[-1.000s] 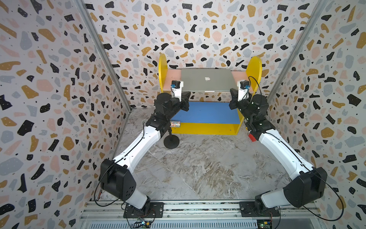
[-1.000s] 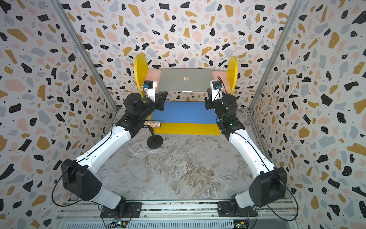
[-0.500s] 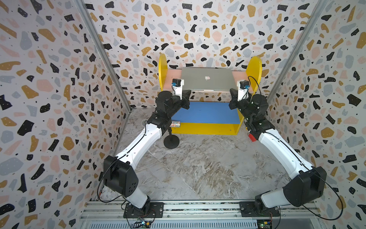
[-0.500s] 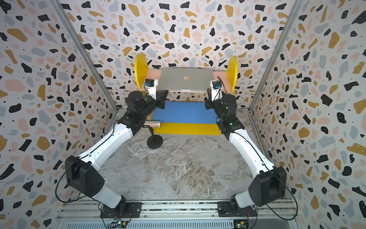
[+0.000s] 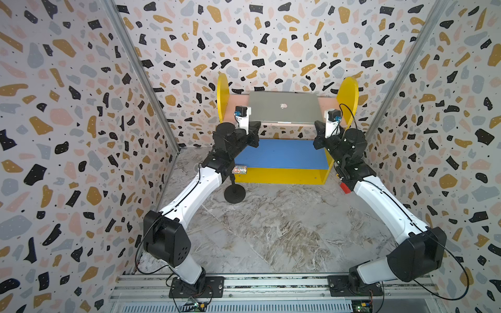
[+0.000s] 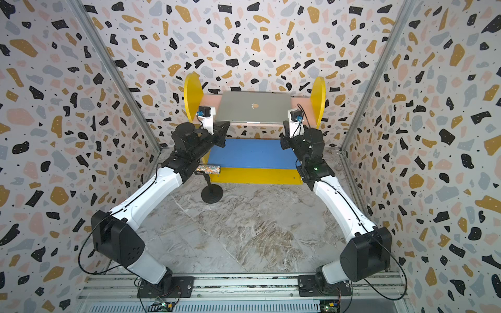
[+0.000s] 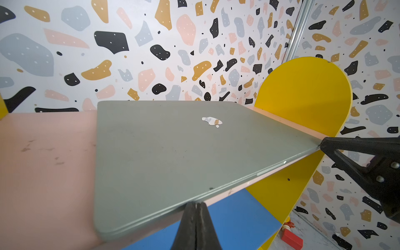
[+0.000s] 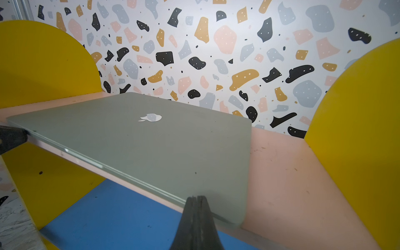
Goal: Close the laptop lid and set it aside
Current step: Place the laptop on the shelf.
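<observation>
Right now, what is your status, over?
Left claw and right claw shut, at the laptop front edge. Lid down, on pink shelf. Yellow side panels flank it.

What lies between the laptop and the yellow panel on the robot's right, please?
Only bare pink shelf board separates the laptop from that yellow panel, clearest in the right wrist view.

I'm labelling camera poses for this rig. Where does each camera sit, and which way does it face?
Both top views: high behind the arms, looking down and forward at the shelf and closed laptop; both arms show whole.
Left wrist: by the laptop's front edge, facing the back wall; left end effector shut.
Right wrist: likewise; right end effector shut.
Shared: each wrist view shows the laptop's logo and the opposite end effector.
</observation>
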Controlling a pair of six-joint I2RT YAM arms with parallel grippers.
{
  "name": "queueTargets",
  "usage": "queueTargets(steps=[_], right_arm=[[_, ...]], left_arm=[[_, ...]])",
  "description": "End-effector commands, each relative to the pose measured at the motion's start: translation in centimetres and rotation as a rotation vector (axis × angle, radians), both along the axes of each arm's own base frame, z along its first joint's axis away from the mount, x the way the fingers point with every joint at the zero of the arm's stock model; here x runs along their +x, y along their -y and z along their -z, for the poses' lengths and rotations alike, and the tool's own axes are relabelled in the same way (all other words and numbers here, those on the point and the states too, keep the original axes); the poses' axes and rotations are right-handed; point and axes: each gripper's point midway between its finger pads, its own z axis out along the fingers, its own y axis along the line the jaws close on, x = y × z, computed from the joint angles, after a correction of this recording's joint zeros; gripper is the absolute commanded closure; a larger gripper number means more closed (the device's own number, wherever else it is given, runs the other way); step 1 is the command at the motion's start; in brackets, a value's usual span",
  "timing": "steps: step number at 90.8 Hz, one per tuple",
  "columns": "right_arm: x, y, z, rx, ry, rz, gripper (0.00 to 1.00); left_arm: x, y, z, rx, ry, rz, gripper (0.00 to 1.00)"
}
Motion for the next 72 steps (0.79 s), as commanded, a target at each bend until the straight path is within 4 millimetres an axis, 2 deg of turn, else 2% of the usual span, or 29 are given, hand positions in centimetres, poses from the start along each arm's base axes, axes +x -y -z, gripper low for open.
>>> queueTargets(steps=[1,55,72], right_arm=[[-0.29,0.30,-2.84,0.025,0.063,0.003,1.00],[0.21,0.36,-2.75,0.029,0.062,0.005,1.00],[-0.21,0.37,-2.96,0.037,0.063,-0.003,1.00]], left_arm=[[0.73,-0.82,-2.40,-0.028,0.068,-0.035,0.93],[1.00,-0.89,-2.33,-0.035,0.065,-0.035,0.93],[0.41,-0.92,-3.04,-0.052,0.068,-0.021,0.91]])
